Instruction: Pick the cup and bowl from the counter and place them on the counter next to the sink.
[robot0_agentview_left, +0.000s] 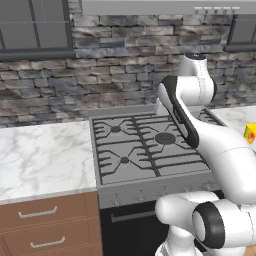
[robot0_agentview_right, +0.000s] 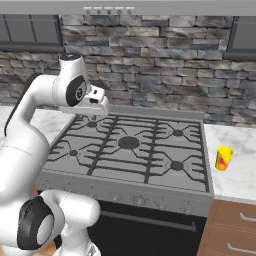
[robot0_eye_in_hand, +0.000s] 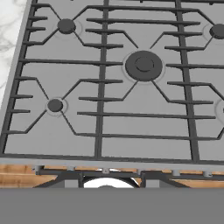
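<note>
A small yellow cup w/ an orange-red mark stands upright at the right of the right base view, on white marble counter just beside the stove's right edge. In the left base view the same cup peeks out at the far right edge, partly behind the robot arm. The bowl isn't something I can place from these frames.

Center of both base views: a grey gas stove w/ dark grates & burners, stone wall behind, wooden drawers w/ metal handles at lower left of the left base view.

The arm is folded high near the stove's front edge, hand pointing down; probably a ready pose, so the hand camera looks over the cooktop. The gripper tips sit at the bottom of the hand view, apart, nothing between them: partly open, holding nothing. The cup stands well apart from it, so the pick seems not yet begun.
</note>
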